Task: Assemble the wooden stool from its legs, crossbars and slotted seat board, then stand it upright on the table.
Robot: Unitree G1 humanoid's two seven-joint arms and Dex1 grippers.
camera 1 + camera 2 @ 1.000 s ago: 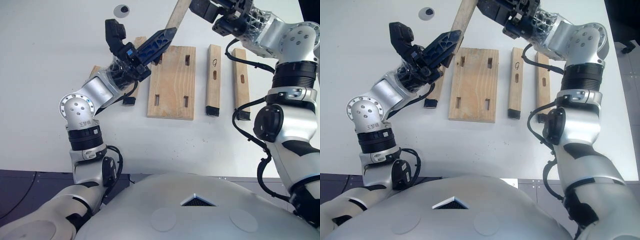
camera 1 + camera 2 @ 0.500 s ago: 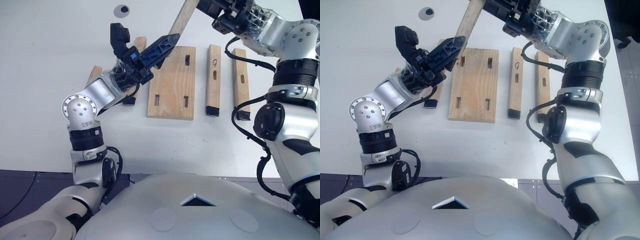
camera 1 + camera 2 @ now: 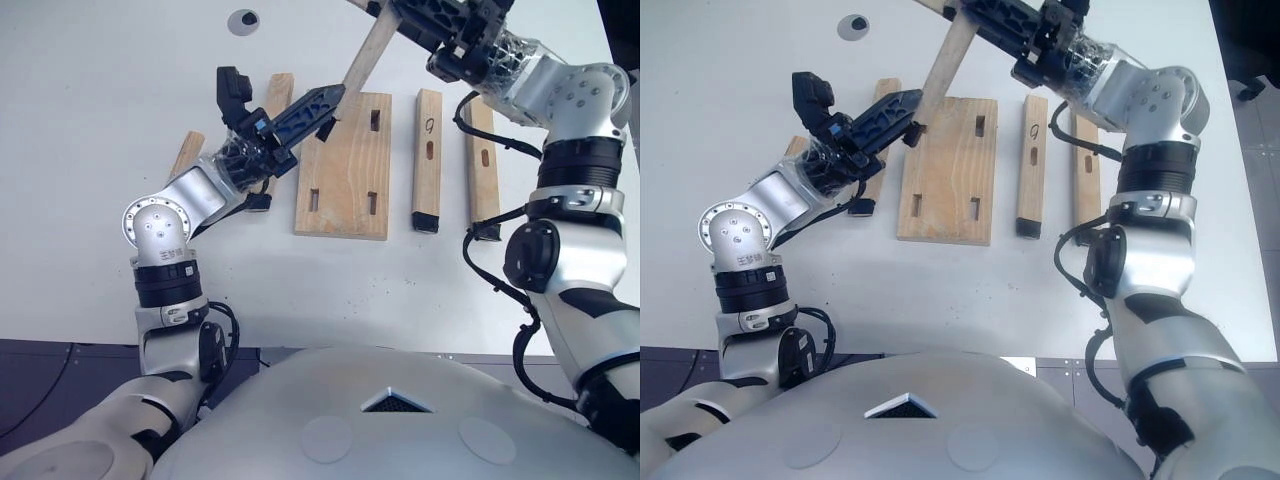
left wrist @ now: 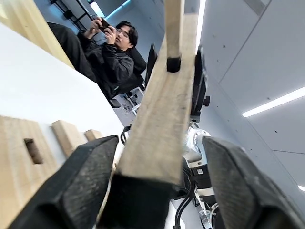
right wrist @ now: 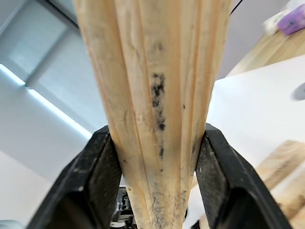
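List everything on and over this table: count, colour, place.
slotted wooden seat board: one, pale, flat mid-table.
black-capped wooden legs: three, pale, lying flat; two right of the board, one left of it, partly under the left arm.
short wooden piece: one, pale, farthest left.
held wooden leg: one, pale, tilted above the board's far left corner.
round grey disc: one, dark centre, far side of table.
white table: one, under everything.
right gripper: shut on the held wooden leg.
left gripper: open, fingers either side of that leg's lower end.
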